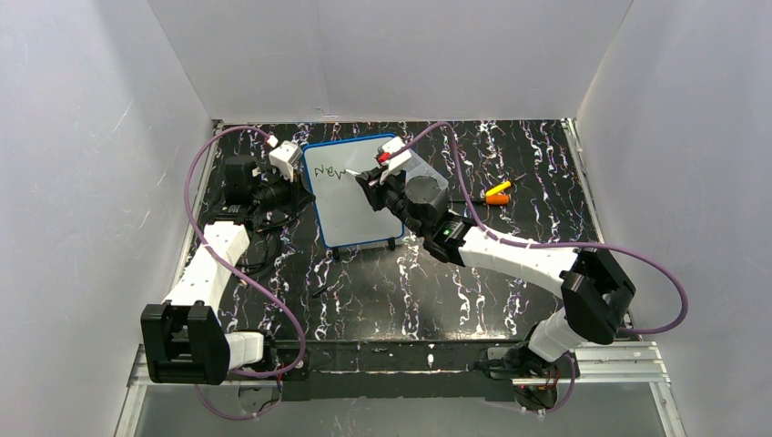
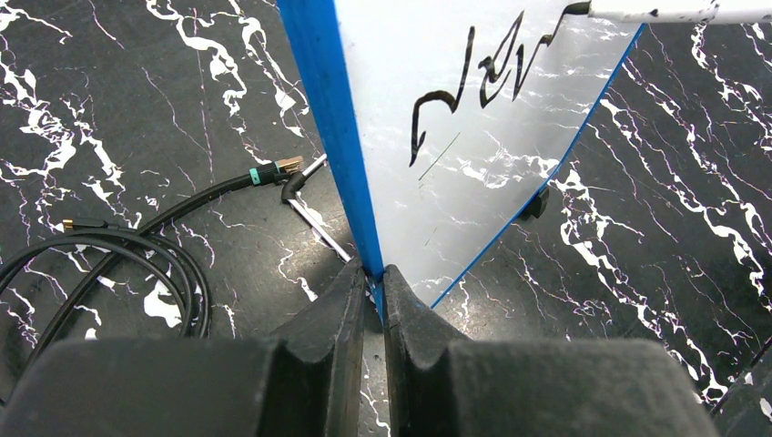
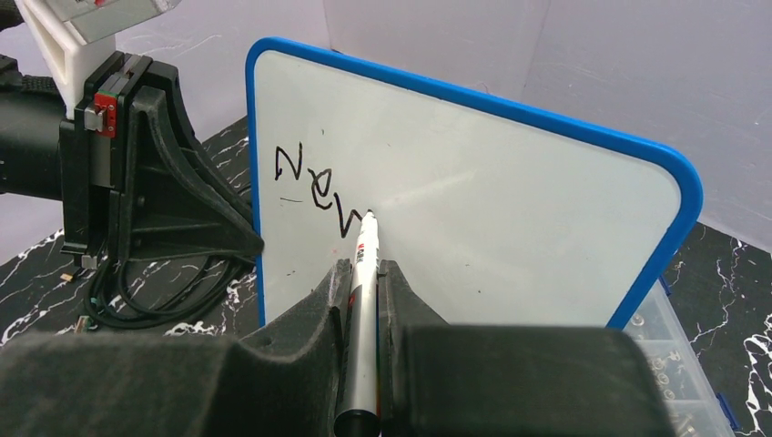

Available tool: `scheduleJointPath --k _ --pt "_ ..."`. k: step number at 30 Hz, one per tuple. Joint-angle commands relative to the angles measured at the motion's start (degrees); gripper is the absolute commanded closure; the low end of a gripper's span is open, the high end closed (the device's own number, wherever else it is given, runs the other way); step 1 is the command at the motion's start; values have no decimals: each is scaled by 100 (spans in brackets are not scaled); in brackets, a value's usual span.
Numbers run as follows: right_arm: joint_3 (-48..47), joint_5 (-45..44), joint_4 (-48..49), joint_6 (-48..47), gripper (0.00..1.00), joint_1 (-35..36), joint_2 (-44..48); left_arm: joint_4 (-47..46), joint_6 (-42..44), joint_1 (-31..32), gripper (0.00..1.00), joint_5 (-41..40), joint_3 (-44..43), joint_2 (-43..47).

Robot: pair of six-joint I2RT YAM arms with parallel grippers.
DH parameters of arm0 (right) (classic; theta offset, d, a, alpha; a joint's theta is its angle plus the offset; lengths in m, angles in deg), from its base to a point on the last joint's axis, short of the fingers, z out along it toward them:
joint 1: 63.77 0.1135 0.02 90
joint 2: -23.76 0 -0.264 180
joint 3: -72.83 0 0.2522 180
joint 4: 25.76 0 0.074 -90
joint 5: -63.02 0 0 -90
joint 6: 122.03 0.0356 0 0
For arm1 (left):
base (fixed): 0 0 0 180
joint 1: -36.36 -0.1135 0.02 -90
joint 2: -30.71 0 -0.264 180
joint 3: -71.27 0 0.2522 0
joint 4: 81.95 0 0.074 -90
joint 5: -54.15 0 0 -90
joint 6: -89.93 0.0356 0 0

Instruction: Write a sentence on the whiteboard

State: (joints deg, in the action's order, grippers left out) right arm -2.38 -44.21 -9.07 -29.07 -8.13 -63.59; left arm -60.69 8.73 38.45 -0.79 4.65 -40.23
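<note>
The whiteboard (image 1: 355, 196) with a thin blue frame stands tilted at the back middle of the table. My left gripper (image 1: 289, 187) is shut on its left edge; in the left wrist view the fingers (image 2: 350, 300) pinch the blue frame (image 2: 330, 118). Black handwriting reading "New" (image 3: 314, 187) sits at the board's upper left, and it shows in the left wrist view (image 2: 482, 77). My right gripper (image 1: 373, 187) is shut on a white marker (image 3: 362, 273), whose tip touches the board (image 3: 510, 209) at the end of the "w".
Orange and yellow screwdrivers (image 1: 497, 193) lie on the black marbled table right of the board. A clear plastic compartment box (image 3: 678, 360) sits behind the board's right corner. Black cables (image 2: 118, 250) lie left of the board. White walls enclose the table.
</note>
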Motion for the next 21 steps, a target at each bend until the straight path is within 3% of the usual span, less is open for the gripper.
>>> scheduleJointPath --k 1,21 --pt "-286 -254 453 -121 99 -35 199 14 81 -14 100 85 62 177" --pt "-280 -289 441 -120 99 -40 205 14 70 -7 100 100 57 186"
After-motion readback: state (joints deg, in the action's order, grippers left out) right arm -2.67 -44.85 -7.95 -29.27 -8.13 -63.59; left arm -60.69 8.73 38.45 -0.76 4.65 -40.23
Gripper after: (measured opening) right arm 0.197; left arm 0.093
